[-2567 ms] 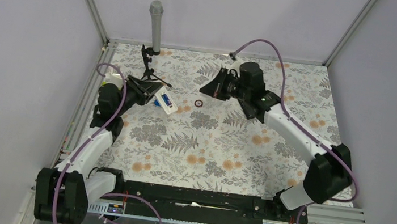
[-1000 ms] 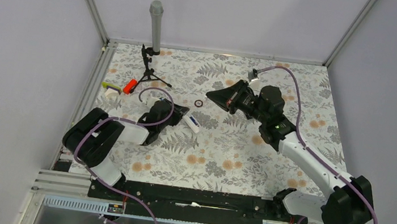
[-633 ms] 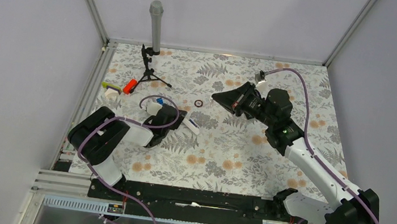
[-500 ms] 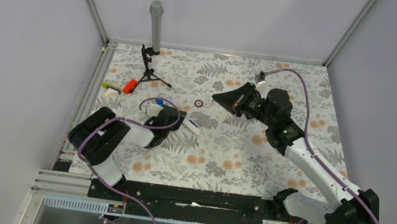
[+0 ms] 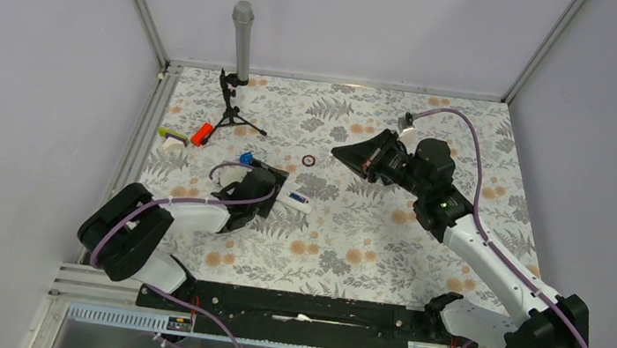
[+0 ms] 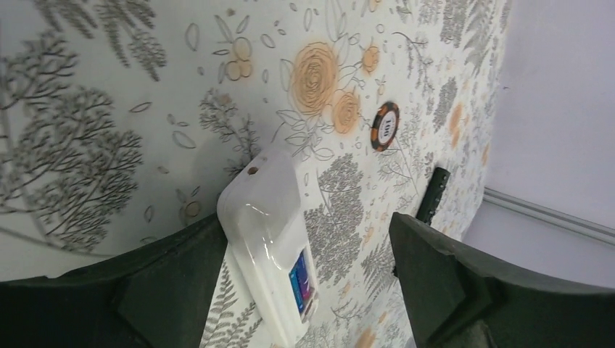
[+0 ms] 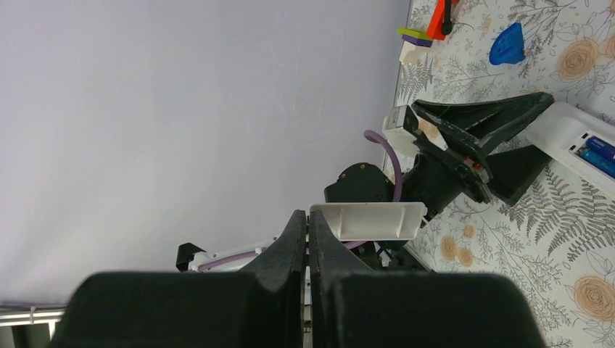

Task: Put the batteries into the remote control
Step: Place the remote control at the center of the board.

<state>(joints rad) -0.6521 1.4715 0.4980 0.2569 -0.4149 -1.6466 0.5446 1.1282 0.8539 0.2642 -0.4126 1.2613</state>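
Observation:
The white remote control (image 5: 294, 201) lies flat on the floral table with its battery bay uncovered. Blue and purple batteries (image 6: 304, 279) sit inside the bay and also show in the right wrist view as batteries (image 7: 600, 151). My left gripper (image 5: 275, 189) is open around the remote (image 6: 267, 232), which rests against one finger (image 6: 170, 286) and stands apart from the other. My right gripper (image 5: 339, 154) hangs above the table's middle, shut on a white battery cover (image 7: 370, 221) that sticks out sideways from its tips.
A blue blob-shaped piece (image 5: 246, 158) lies just behind the left gripper. An orange-red piece (image 5: 201, 133) with a yellow-green bit (image 5: 170, 133) sits at the left edge. A black tripod (image 5: 231, 107) stands at the back left. A small ring-like chip (image 5: 309, 160) lies mid-table.
My left gripper has opened and let go of the remote, which now lies on the table. The left arm has stretched lower. The right arm has risen a little and moved sideways.

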